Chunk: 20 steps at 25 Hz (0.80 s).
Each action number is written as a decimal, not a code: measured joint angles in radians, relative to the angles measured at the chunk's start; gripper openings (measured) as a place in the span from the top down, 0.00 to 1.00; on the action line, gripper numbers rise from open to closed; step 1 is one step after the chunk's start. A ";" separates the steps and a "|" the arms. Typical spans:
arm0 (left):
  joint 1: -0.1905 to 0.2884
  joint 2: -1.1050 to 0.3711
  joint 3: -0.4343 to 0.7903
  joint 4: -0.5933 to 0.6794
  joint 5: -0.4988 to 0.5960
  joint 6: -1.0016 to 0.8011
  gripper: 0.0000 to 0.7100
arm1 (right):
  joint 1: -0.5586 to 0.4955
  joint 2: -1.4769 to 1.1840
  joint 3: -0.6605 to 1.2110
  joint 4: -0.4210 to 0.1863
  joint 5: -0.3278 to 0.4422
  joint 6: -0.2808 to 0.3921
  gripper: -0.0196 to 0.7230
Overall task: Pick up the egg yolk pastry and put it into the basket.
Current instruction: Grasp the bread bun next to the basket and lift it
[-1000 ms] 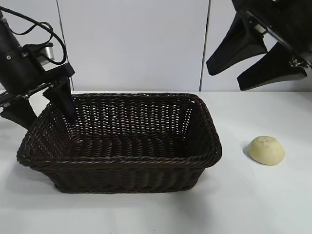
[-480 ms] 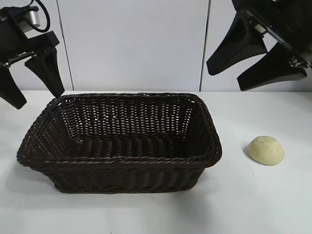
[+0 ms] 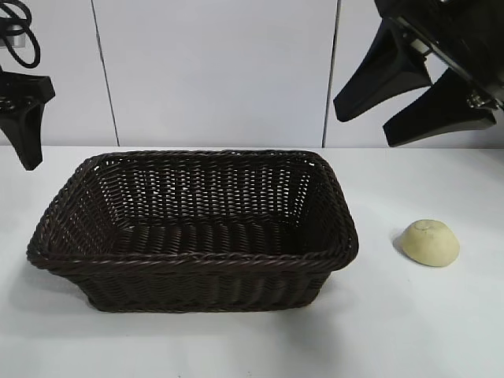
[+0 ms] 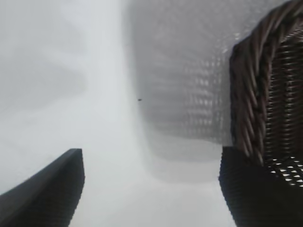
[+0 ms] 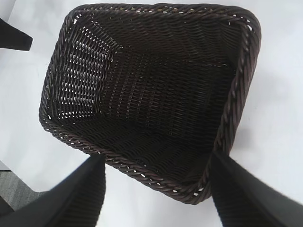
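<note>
The egg yolk pastry (image 3: 429, 242), a small pale yellow dome, lies on the white table to the right of the basket (image 3: 193, 264). The dark brown wicker basket is empty and also fills the right wrist view (image 5: 236, 94); its rim shows in the left wrist view (image 4: 251, 94). My right gripper (image 3: 370, 114) hangs open and empty high above the table, over the gap between basket and pastry. My left gripper (image 3: 27, 150) is raised at the far left edge, beside the basket's left end, open and empty. The pastry is out of both wrist views.
The white table (image 3: 409, 331) stretches in front of and to the right of the basket. A white panelled wall (image 3: 220, 71) stands behind. Nothing else lies on the table.
My left gripper has risen from the basket's left rim and moved out to the left. The right gripper, basket and pastry have not moved.
</note>
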 joint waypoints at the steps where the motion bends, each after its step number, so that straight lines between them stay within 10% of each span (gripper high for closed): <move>1: 0.000 0.000 0.000 0.012 0.000 0.000 0.20 | 0.000 0.000 0.000 0.000 0.000 0.000 0.35; 20: 0.050 -0.029 0.000 0.040 0.112 -0.032 0.20 | 0.000 0.000 0.000 -0.001 0.008 0.000 0.35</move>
